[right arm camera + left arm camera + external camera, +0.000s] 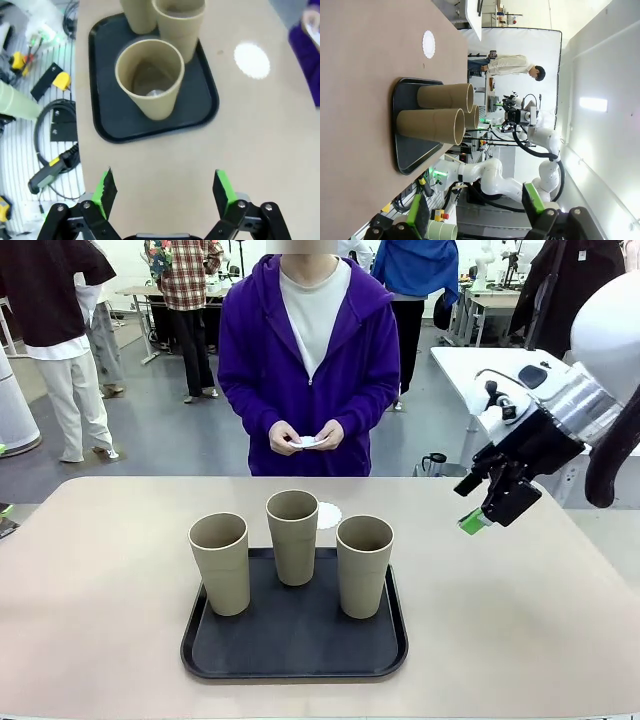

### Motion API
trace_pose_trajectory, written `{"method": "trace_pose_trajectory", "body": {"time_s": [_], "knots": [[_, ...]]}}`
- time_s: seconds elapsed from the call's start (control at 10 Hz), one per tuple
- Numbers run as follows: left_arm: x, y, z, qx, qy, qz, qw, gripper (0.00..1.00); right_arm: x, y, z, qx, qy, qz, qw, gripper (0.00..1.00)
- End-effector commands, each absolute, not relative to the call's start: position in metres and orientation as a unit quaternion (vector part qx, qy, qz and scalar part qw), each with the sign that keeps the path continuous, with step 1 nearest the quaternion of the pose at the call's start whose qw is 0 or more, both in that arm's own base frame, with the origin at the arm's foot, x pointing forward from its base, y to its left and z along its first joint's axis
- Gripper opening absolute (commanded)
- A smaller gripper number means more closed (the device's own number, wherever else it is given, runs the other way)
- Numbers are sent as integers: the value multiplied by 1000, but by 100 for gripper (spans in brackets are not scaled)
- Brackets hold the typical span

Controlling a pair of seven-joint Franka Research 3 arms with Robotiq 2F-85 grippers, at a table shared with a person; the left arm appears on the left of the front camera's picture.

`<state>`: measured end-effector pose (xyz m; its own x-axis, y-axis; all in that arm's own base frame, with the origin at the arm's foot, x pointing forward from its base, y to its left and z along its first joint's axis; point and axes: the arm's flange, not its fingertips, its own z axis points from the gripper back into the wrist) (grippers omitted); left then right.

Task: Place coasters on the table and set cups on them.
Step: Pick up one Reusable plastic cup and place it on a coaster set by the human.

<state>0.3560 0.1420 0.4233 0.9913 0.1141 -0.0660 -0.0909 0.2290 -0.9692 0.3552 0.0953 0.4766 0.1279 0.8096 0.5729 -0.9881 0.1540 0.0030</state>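
Three tall beige cups (220,562) (292,535) (364,565) stand upright on a black tray (295,645) on the tan table (100,570). One white scalloped coaster (328,514) lies on the table just behind the tray, with nothing on it. The person holds more white coasters (307,442) in both hands at waist height. My right gripper (480,515) hovers open above the table, to the right of the tray. In the right wrist view the right gripper (164,187) faces the nearest cup (150,77) and the coaster (252,60). My left gripper (476,210) is open, far from the cups (432,125).
The tray (150,132) sits near the table's front edge. The person in a purple hoodie (305,370) stands at the far side. A white table (480,370) stands at the back right. Cables and tools (47,170) lie off the table's edge.
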Motion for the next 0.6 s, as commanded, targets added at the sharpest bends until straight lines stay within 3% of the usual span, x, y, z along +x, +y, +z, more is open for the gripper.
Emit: {"method": "trace_pose_trajectory", "body": {"time_s": [0.0,0.5], "knots": [[355,141,426,-625,-14,65,778,100,355,75,455,267,-321,641,644,100],[355,141,426,-625,-14,65,778,100,358,39,392,371,-407,570,610,100]]}}
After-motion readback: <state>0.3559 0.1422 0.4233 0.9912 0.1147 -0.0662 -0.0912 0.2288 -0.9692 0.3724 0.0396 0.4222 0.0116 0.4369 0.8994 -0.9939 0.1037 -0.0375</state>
